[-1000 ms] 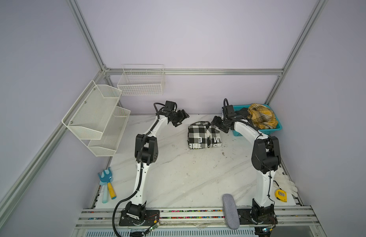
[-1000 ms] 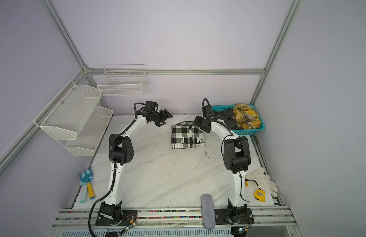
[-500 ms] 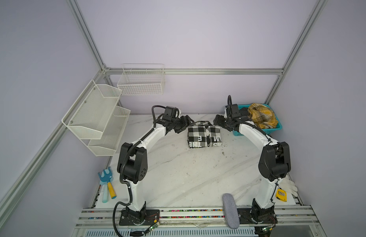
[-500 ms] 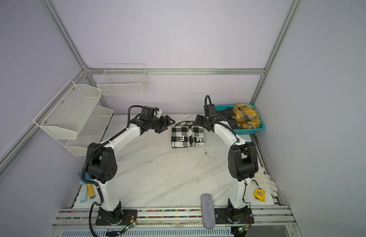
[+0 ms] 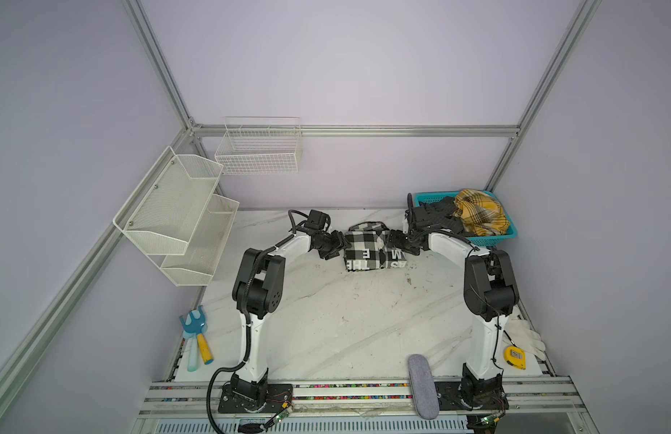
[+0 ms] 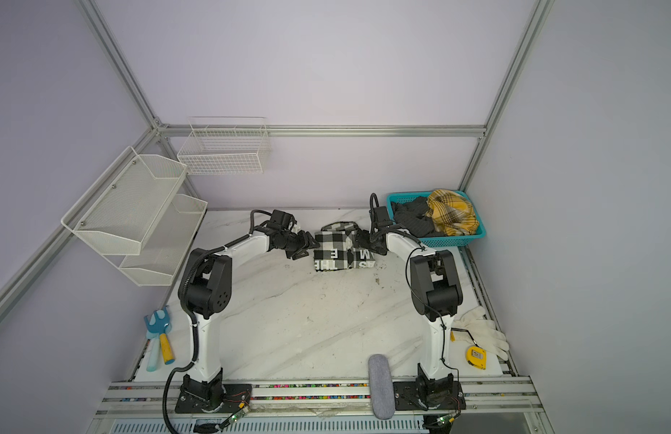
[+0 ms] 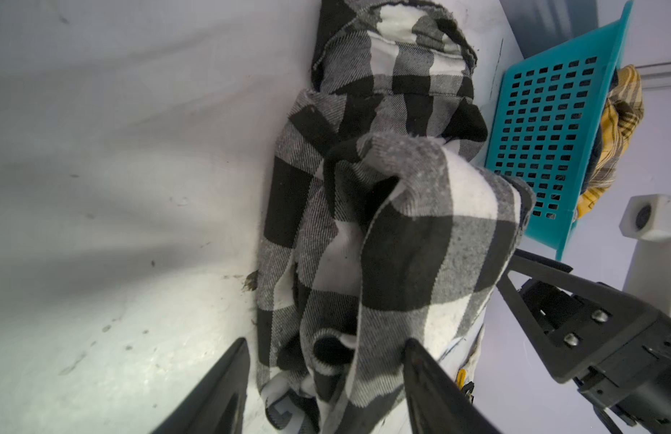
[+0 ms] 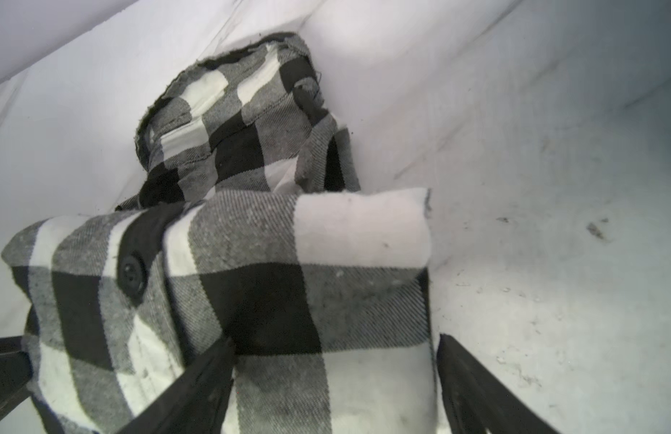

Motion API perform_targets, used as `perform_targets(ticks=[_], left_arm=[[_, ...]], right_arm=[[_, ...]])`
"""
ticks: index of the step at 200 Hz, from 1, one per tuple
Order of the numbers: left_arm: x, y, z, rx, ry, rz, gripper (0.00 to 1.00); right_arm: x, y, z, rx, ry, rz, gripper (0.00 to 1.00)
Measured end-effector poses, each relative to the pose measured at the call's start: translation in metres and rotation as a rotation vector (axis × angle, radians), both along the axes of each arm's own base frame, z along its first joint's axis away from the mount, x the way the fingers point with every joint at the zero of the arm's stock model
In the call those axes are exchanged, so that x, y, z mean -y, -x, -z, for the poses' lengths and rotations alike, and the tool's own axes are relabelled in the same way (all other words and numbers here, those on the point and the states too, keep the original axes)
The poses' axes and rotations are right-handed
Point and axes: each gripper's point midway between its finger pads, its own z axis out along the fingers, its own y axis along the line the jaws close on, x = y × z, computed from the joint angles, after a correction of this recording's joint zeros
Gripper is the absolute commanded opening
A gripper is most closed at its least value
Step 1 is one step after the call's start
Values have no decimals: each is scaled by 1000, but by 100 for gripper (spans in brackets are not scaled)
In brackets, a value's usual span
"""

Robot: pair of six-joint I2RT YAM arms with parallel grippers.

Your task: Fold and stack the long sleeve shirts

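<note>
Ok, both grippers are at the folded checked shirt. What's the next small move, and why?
Probably close both sets of jaws. The left gripper and right gripper each straddle a side edge of the checked shirt with jaws apart, so nothing looks gripped yet. Pinching both sides should let the folded bundle be lifted without coming undone.

White links (image 5: 484,338), black joints (image 5: 260,285), seemingly black left hand (image 5: 340,246)
</note>
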Motion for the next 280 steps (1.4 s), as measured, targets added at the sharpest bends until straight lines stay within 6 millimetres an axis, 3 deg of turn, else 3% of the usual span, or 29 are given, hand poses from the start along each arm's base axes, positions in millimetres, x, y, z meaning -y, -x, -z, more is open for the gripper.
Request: perform_targets(ticks=[17, 62, 85, 110, 126, 141, 156, 184, 211, 226, 254, 280], left_arm=[[5, 2, 7, -15, 17, 18, 34], [11, 12, 10, -30, 50, 36, 11], [3, 38, 20, -73, 43, 38, 4], [-14, 84, 24, -125, 25, 36, 1], [-25, 117, 20, -148, 18, 36, 4], [-35, 144, 15, -156, 13, 36, 26], [-40, 159, 8, -158, 7, 40, 44], [-51, 156, 0, -134, -3, 35, 57], [-76, 145, 3, -144, -10, -23, 61], [-82, 132, 2, -138, -8, -41, 61], [-74, 104, -3, -104, 16, -27, 55], [-70, 96, 1, -100, 32, -19, 46]], right_arm=[[-4, 5, 8, -11, -26, -11, 78], [-9, 29, 22, -54, -66, -18, 74], [-15, 55, 13, -56, -82, -33, 73], [-22, 89, -5, -43, -103, -60, 73], [-27, 109, -19, -25, -117, -76, 73], [-30, 126, -29, -10, -131, -86, 74], [-30, 139, -35, -7, -145, -88, 76], [-22, 140, -32, -25, -157, -74, 78], [-16, 119, -17, -63, -179, -83, 76], [-21, 105, -11, -70, -195, -106, 73], [-38, 82, -7, -59, -236, -156, 68], [-49, 70, -6, -42, -272, -188, 61]])
